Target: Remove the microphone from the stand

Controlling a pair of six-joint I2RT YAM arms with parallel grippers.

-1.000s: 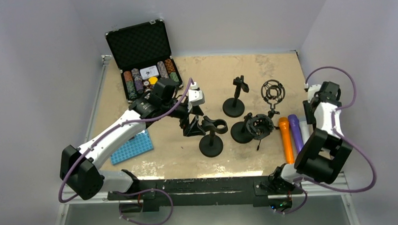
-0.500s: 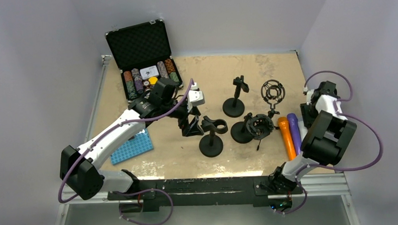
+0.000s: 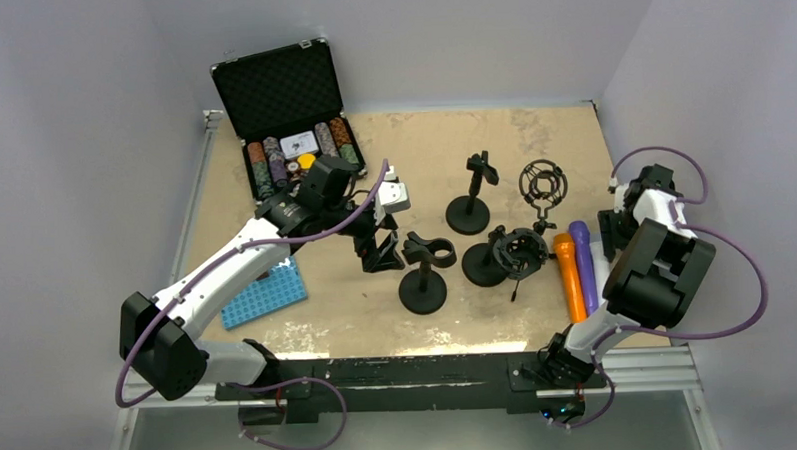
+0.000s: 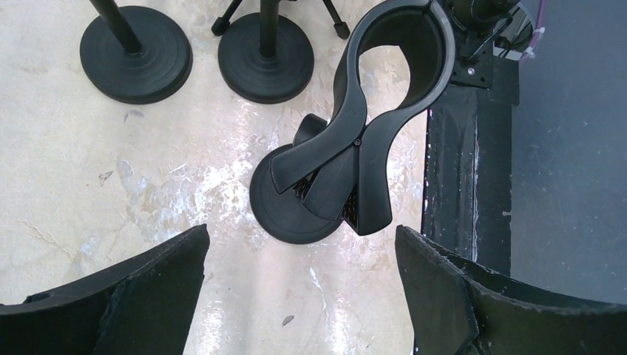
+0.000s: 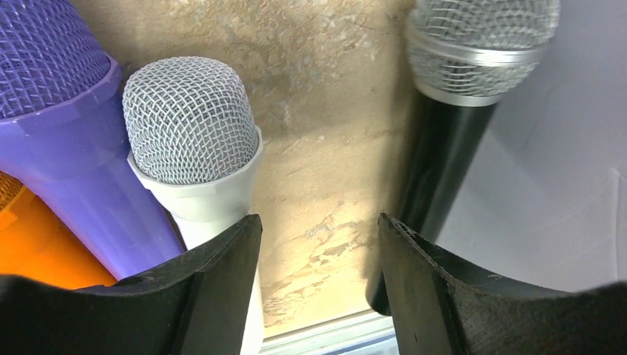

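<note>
Several microphones lie at the table's right edge: orange point(image 3: 570, 276), purple point(image 3: 583, 252), white point(image 5: 188, 126), and black with a silver grille point(image 5: 473, 66). My right gripper point(image 5: 318, 248) is open and empty just above the table, its jaws between the white and black microphones; in the top view it point(image 3: 611, 233) is partly hidden by the arm. My left gripper point(image 4: 299, 255) is open and empty just left of the clip stand point(image 4: 347, 140), which holds nothing. In the top view this stand point(image 3: 423, 274) sits mid-table. No stand holds a microphone.
A second clip stand point(image 3: 471, 197) and two shock-mount stands point(image 3: 544, 188) point(image 3: 516, 253) crowd the table's middle. An open poker-chip case point(image 3: 291, 139) sits at the back left, and a blue rack point(image 3: 264, 295) at the left front. The right wall is close to the black microphone.
My right arm has folded in and lowered its gripper among the microphones. The orange and purple microphones have shifted a little left and away. My left gripper has barely moved.
</note>
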